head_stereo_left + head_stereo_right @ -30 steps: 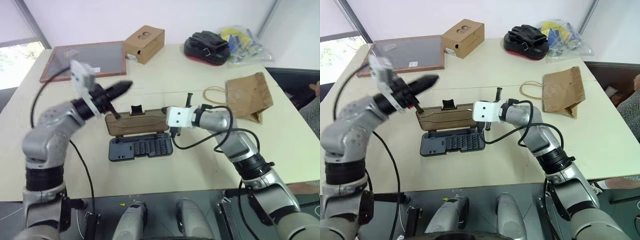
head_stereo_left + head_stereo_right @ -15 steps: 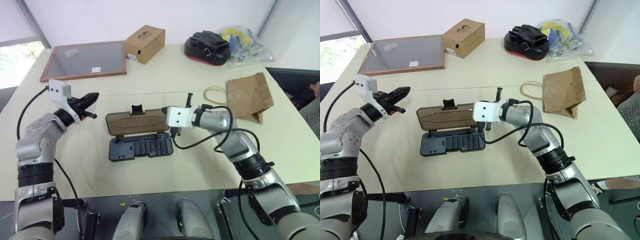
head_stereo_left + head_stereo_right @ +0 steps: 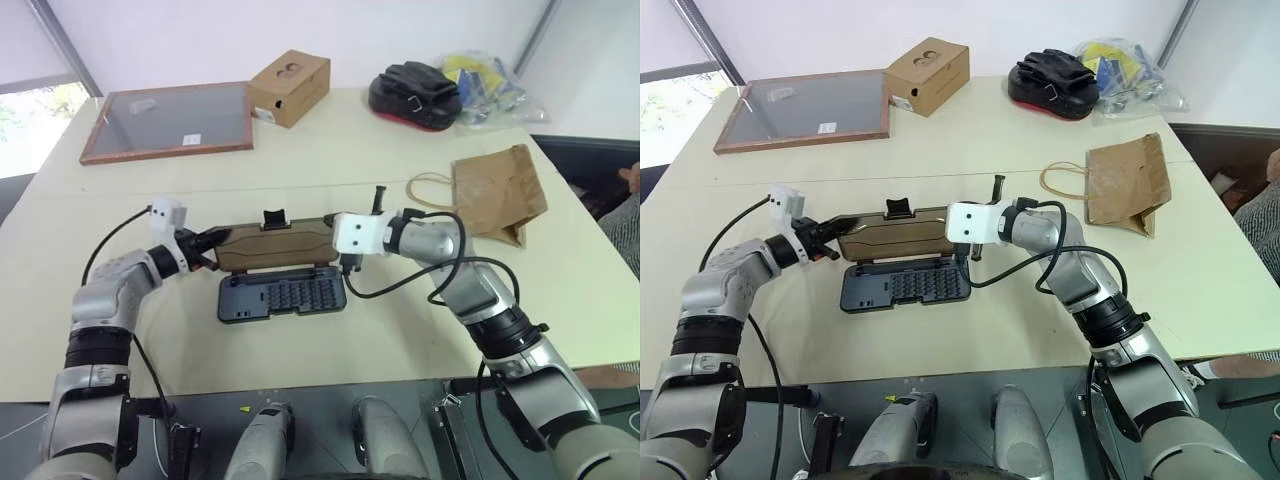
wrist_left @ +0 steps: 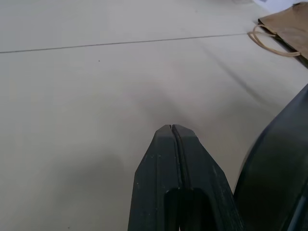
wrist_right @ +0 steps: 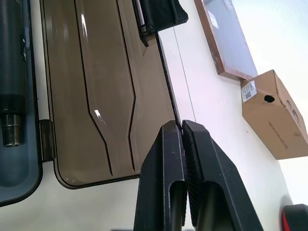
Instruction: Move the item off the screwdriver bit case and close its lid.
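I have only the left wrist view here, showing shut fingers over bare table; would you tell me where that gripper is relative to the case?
Observer: The left gripper is at the left end of the lid, on the robot's left.
Operator: Thank you. Is the lid closed?
Observer: No, it is open, and the rows of bits in the screwdriver bit case are uncovered.
Operator: And where is the other arm?
Observer: The right gripper is shut, at the lid's right end.
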Controlling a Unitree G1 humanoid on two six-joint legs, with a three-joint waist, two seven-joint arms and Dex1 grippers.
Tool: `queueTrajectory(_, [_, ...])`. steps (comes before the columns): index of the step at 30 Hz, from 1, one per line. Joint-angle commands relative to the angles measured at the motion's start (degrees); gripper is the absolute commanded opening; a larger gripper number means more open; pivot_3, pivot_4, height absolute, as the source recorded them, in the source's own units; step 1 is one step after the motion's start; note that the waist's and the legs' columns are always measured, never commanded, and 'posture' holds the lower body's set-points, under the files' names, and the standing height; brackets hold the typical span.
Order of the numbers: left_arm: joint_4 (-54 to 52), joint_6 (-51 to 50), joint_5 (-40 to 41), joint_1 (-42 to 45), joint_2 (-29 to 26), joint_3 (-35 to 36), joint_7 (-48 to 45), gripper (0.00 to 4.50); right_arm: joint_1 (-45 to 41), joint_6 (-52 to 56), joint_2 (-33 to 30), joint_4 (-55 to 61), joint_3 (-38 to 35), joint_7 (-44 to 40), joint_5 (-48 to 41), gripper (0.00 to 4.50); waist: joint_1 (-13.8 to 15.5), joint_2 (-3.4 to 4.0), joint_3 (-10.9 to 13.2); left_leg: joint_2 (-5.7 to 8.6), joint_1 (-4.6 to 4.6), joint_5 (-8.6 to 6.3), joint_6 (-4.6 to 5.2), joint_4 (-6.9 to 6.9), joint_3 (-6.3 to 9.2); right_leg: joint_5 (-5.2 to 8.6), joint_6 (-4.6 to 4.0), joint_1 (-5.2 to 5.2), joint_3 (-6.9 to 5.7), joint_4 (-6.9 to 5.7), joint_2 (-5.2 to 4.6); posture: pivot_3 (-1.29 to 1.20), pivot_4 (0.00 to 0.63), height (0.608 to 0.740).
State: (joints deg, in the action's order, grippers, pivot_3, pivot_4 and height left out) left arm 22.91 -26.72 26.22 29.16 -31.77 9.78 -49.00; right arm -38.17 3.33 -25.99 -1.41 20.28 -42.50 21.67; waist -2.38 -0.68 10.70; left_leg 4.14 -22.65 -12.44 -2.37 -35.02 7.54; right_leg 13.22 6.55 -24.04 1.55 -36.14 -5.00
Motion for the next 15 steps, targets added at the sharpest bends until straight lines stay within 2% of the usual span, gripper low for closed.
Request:
queueTrajectory(1, [-0.5,1.3,-0.4,1.4,0.1,0.0,-1.0,0.00,-1.0,0.6,0.1,1.9,-0.9,0.1,-0.5,0.02,0.0,0.00,0.0,0.00,0.00,0.00,0.00,0.00,0.00,0.00,0.00,0.00,0.00,0.00,0.00,0.00,0.150,0.740])
queueTrajectory(7, [-0.3,1.5,-1.0,1.7,0.5,0.2,-1.2,0.00,-1.0,3.6,0.5,2.4,-1.2,-0.9,-1.8,0.02,0.0,0.00,0.0,0.00,0.00,0.00,0.00,-0.01,0.00,0.00,0.00,0.00,0.00,0.00,-0.01,0.00,0.150,0.740])
queueTrajectory(10, [-0.4,1.7,-1.1,1.8,0.5,0.2,-1.2,0.00,-0.7,5.4,0.1,3.3,-1.1,-2.7,-2.5,0.92,0.0,0.00,0.0,0.00,0.00,0.00,0.00,-0.01,0.01,0.00,0.00,0.00,0.00,0.00,-0.01,0.00,0.150,0.740])
queueTrajectory(15, [-0.4,1.8,-1.4,2.0,0.5,0.1,-1.4,0.00,-1.7,9.5,-2.0,5.8,-2.2,-7.2,-4.8,3.43,0.0,0.00,0.0,0.01,-0.01,0.00,0.00,-0.01,0.01,0.00,0.00,0.00,0.00,0.00,-0.01,0.00,0.150,0.740])
